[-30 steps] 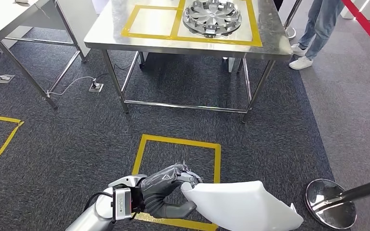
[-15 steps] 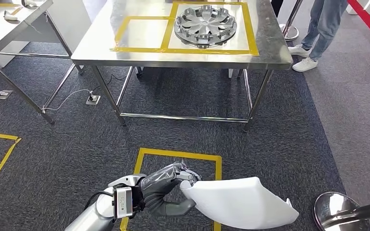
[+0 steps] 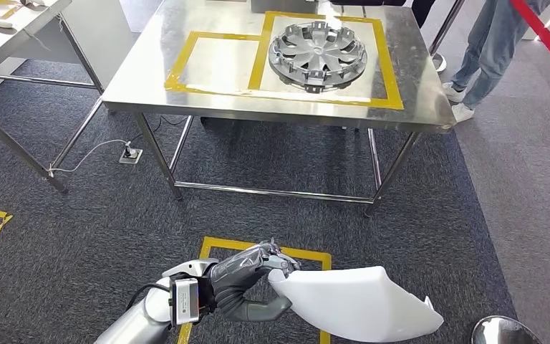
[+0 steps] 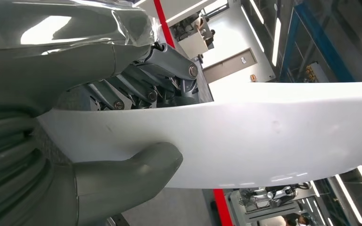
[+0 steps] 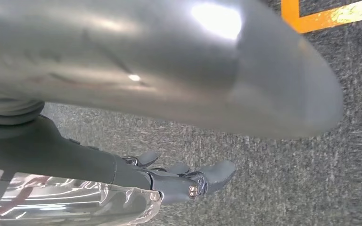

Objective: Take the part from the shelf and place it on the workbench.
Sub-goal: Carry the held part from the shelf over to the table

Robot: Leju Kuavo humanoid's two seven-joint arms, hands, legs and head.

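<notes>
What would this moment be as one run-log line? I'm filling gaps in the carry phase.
phase: carry | left hand: holds white part | right hand: holds nothing, fingers apart, over carpet | workbench: ahead, hubcap in one taped square

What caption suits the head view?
Left hand carries white part toward steel workbench holding a wheel cover.

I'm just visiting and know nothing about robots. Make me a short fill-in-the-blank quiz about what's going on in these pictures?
1. The left robot hand holds a curved part whose colour is ____.
2. The wheel cover lies on the steel ____.
3. The tape marking squares on the table is ____.
4. The right robot hand holds ____.

Missing words: white; table; yellow; nothing
</notes>
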